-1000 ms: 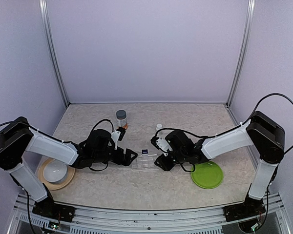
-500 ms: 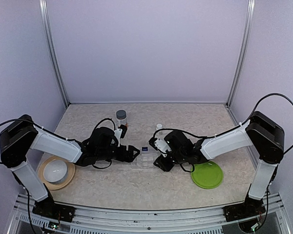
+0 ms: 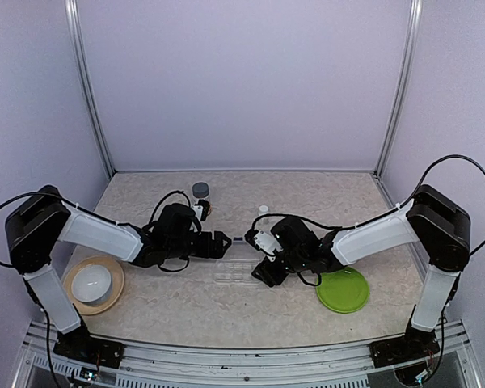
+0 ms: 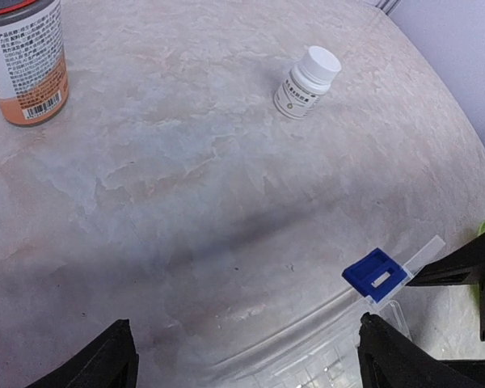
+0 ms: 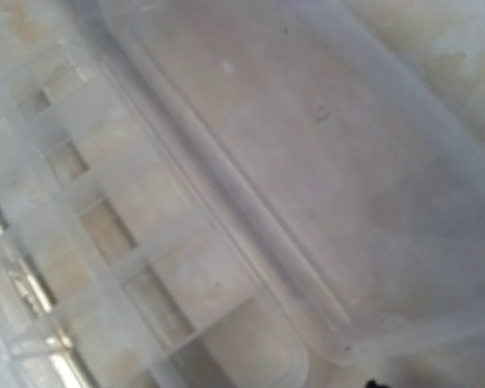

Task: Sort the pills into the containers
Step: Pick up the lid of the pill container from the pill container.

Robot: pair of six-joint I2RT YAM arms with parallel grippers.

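Flanking a clear pill box (image 3: 236, 271) at nine and three o'clock.
Wide and empty at left gripper (image 4: 246, 327); cannot tell at right gripper (image 3: 267, 272); bottle (image 4: 24, 61) at eleven, vial (image 4: 307, 81) at one.

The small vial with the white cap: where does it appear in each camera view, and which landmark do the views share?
Top external: the small vial stands near the picture's centre, behind the clear compartment box.
Left wrist: upper middle, upright, right of the labelled bottle.
Right wrist: not in it.
Shared landmark: the box, seen in all three.
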